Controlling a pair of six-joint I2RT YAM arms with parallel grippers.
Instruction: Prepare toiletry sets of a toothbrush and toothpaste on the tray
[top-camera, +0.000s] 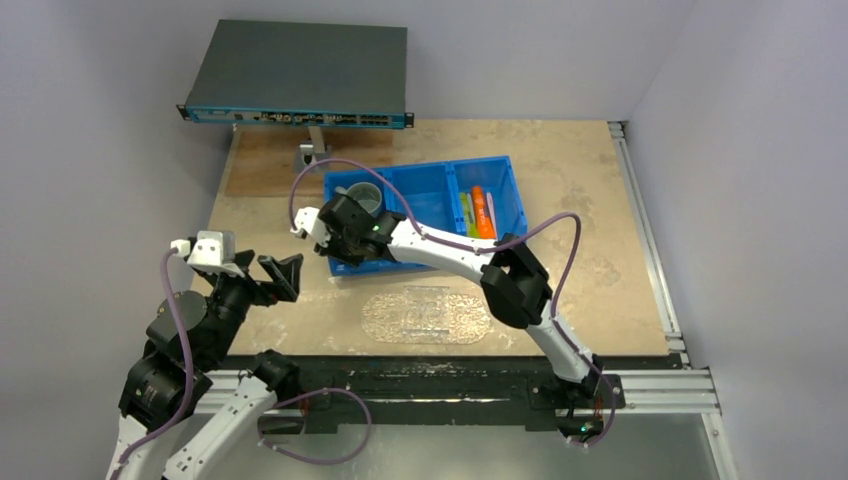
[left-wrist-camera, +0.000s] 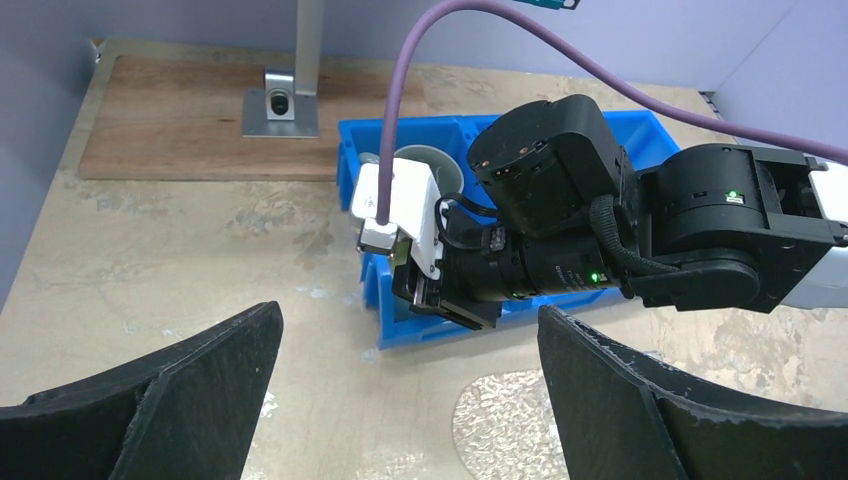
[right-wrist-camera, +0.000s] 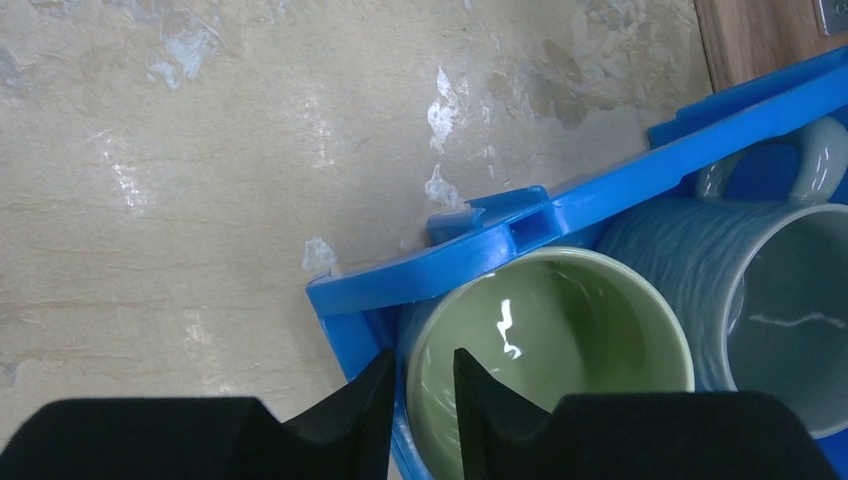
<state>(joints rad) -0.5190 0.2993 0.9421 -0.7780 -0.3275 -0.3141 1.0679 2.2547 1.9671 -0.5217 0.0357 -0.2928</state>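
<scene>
Status: nothing done yet, by the look of it. The tray (top-camera: 400, 318) sits on the worktop (top-camera: 590, 270) just in front of the blue bin (top-camera: 430, 166), between the two arms. I see only a clear rectangular piece on it, no brush and no tube.

Set parts are in the bin's right-hand compartment. The orange tube (top-camera: 483, 212) and green tube (top-camera: 467, 215) lie side by side. A pale sliver (top-camera: 491, 207) just right of the orange tube could be a toothbrush, but it's too small to call. I can't make out a second brush.

The right claw (right-wrist-camera: 422, 365) is down at the bin's left compartment, not at the tubes. It straddles the rim of the pale-green mug (right-wrist-camera: 545, 340), one finger outside between mug and bin wall, the other inside the cup. Jaws are narrow, but I can't tell if they actually pinch the wall. The grey mug (right-wrist-camera: 650, 245) stands right against it in the same compartment.

The left claw (top-camera: 280, 272) is released, fingers spread wide, nothing in it. It hangs over the worktop left of bin and tray.

My read: the whole job is left. Two brushes and two tubes have to go to the tray and be paired up. The mug work looks like a side step, since mugs aren't part of a set as the task puts it.

Writing: none legible. No print is readable on tubes or mugs at this size. The dark box (top-camera: 300, 75) at the back has a port row on its face, but the labels are a blur. The arms show no brand, only small green lights.
</scene>
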